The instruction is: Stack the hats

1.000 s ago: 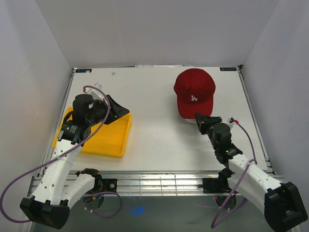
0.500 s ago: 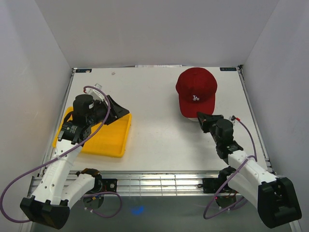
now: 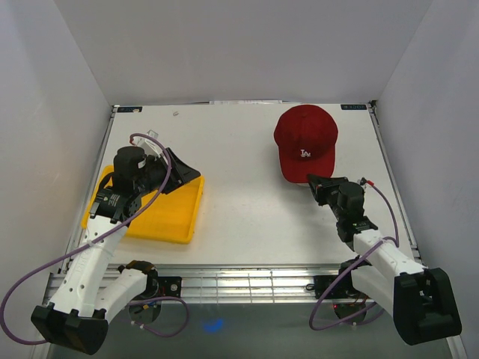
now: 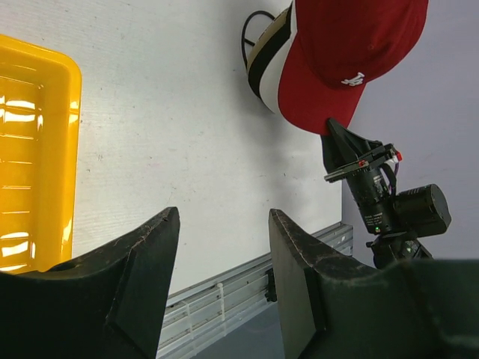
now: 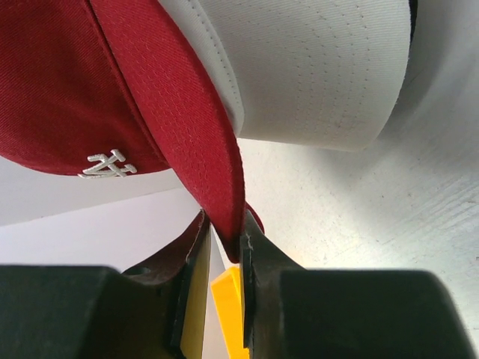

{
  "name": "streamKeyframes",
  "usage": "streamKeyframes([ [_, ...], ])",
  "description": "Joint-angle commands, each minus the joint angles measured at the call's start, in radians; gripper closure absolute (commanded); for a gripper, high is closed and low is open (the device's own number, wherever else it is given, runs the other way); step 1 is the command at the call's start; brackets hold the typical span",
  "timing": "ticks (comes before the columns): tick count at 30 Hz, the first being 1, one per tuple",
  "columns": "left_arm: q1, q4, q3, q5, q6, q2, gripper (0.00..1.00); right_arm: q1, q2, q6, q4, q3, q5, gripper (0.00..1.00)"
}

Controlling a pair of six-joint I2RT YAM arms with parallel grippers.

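A red hat (image 3: 305,142) with a white logo lies at the back right of the table, on top of other hats. Their white, tan and black edges (image 4: 266,63) show under it in the left wrist view. My right gripper (image 3: 316,182) is at the near tip of the red brim, shut on the brim (image 5: 217,172) between both fingers. A white brim (image 5: 314,67) lies just beneath the red hat (image 5: 67,82). My left gripper (image 3: 183,168) hangs open and holds nothing, above the right rim of the yellow tray (image 3: 168,217), far from the hats.
The yellow tray (image 4: 30,149) sits at the left side of the table under the left arm. A thin black wire loop (image 4: 248,26) pokes out beside the hat pile. The table's rails run along the near edge (image 3: 247,280). White walls close in the sides and back.
The right gripper has shifted a little to the right, and the red hat has moved with it. The left arm has stayed still.
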Motion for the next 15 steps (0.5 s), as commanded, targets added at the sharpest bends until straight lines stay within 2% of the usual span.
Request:
streamKeyframes([
  [1, -0.004, -0.004, -0.007, -0.012, 0.017, -0.019, 0.39, -0.030, 0.075, -0.056, -0.335, -0.052, 0.067, 0.92],
  [8, -0.005, -0.008, -0.004, -0.021, 0.018, -0.020, 0.39, -0.048, 0.101, -0.065, -0.335, -0.059, 0.045, 0.91],
  [15, -0.004, -0.008, -0.010, -0.024, 0.018, -0.028, 0.39, -0.068, 0.116, -0.069, -0.333, -0.076, 0.024, 0.81],
])
